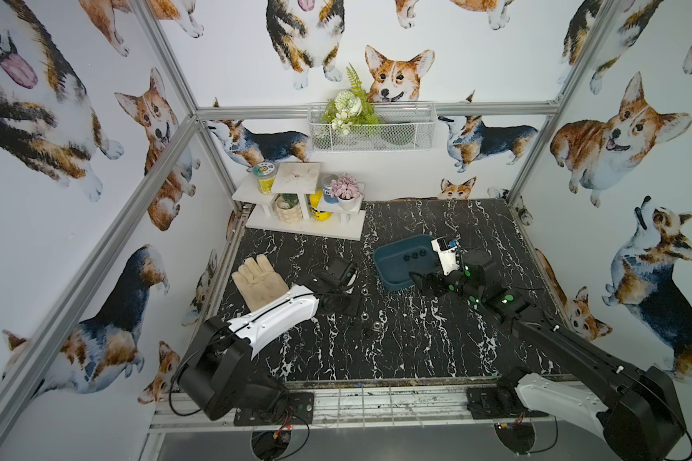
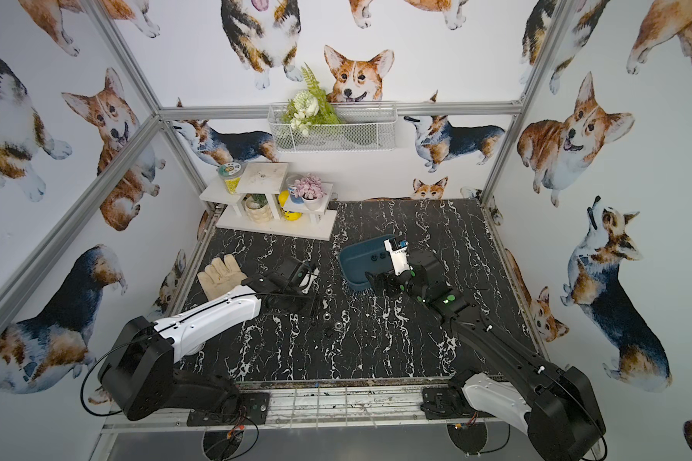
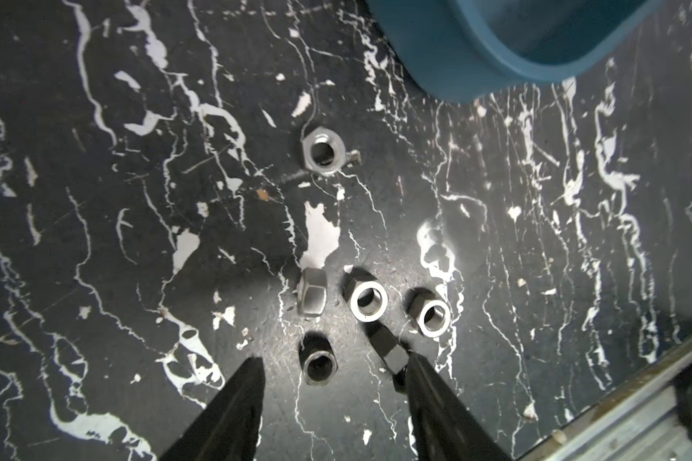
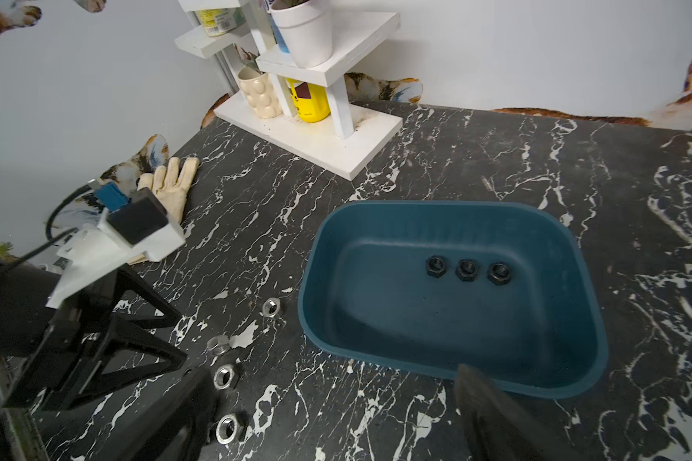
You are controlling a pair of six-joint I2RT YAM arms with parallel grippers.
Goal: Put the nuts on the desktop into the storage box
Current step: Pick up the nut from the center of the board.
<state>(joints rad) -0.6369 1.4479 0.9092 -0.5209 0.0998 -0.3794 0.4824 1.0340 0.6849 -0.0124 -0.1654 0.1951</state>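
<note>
Several nuts lie on the black marble desktop (image 1: pixel 416 351): silver ones (image 3: pixel 321 155) (image 3: pixel 368 301) (image 3: pixel 430 313), one silver on its side (image 3: pixel 312 297), and two dark ones. My left gripper (image 3: pixel 334 363) hangs low over this cluster, open, with a dark nut (image 3: pixel 319 361) between its fingers. The other dark nut (image 3: pixel 390 345) lies on its side against one fingertip. The teal storage box (image 4: pixel 584 275) holds three dark nuts (image 4: pixel 467 270). My right gripper (image 4: pixel 332 373) is wide open and holds nothing. It is above the desktop by the box's near rim.
A cream work glove (image 1: pixel 258 279) lies left of the left gripper. A white stepped shelf (image 1: pixel 304 227) with pots and jars stands at the back left. A wire basket (image 1: pixel 408 131) hangs on the back wall. A metal rail (image 1: pixel 376 399) runs along the front edge.
</note>
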